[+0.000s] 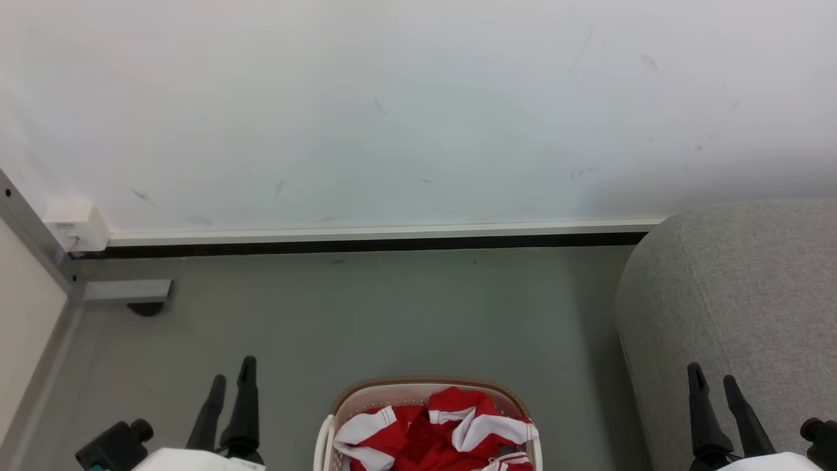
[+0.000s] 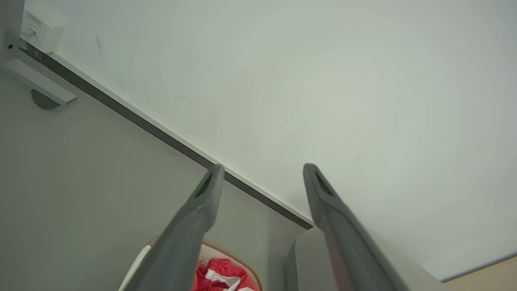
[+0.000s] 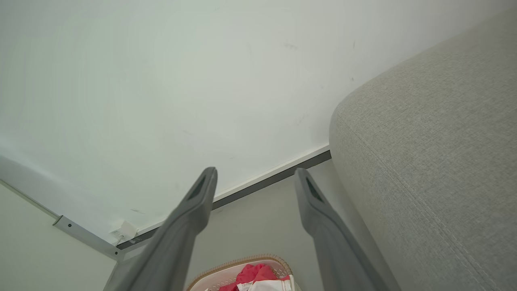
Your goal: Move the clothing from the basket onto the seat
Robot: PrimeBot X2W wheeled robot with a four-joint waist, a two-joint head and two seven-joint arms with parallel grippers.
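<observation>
Red clothing with white panels (image 1: pixel 435 428) lies bunched in the cream basket (image 1: pixel 418 387), which stands on the floor at the bottom middle of the head view, cut off by the frame edge. The grey sofa seat (image 1: pixel 739 294) rises just right of the basket. My left gripper (image 1: pixel 232 369) hangs open to the basket's left, fingers empty. My right gripper (image 1: pixel 713 376) is open in front of the sofa, empty too. In the left wrist view the clothing (image 2: pixel 218 275) peeks between my fingers (image 2: pixel 202 210). The right wrist view shows the basket (image 3: pixel 242 268) and the sofa (image 3: pixel 436 161).
A white wall (image 1: pixel 418 104) with a dark baseboard (image 1: pixel 366 245) closes the far side. A metal frame post (image 1: pixel 39 242) with a foot and a small white box (image 1: pixel 75 222) stands at the left corner. Grey floor (image 1: pixel 366 314) lies open between wall and basket.
</observation>
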